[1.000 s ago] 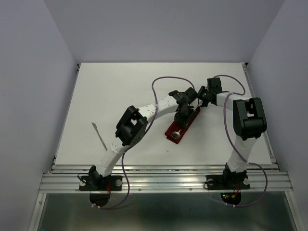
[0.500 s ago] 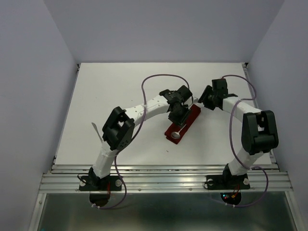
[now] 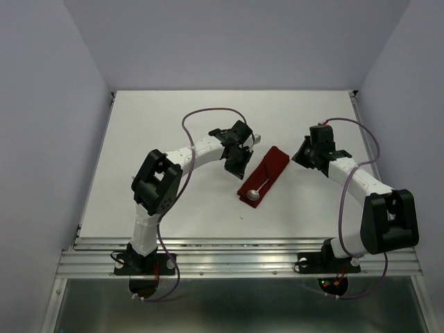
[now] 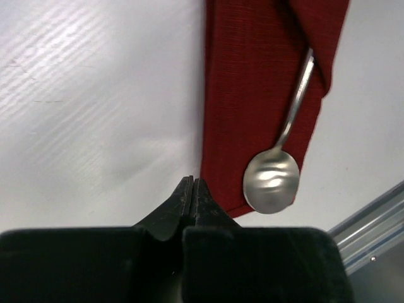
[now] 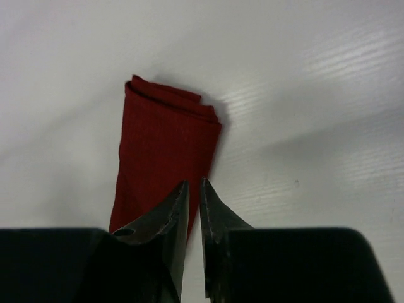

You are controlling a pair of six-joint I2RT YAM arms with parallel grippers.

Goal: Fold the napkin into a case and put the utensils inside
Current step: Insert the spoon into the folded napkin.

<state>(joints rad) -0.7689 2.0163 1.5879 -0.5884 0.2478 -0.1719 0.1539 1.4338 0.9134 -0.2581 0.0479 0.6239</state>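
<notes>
We find the case point(image 3: 267, 171) on the counter point(image 3: 173, 125), long axis 1 to 7 o'clock, with the spoon point(image 3: 254, 195) bowl out at its 7 o'clock end. Our left hand point(image 3: 234, 166), clenched and empty, sits nearer at 9 o'clock. Our right hand point(image 3: 300, 157), slightly parted and empty, is at 3.

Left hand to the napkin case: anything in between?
Nothing visible. The left hand, shut, sits close beside the long edge of the case, with only bare table between them. The spoon is tucked in along the far edge, out of the way.
</notes>
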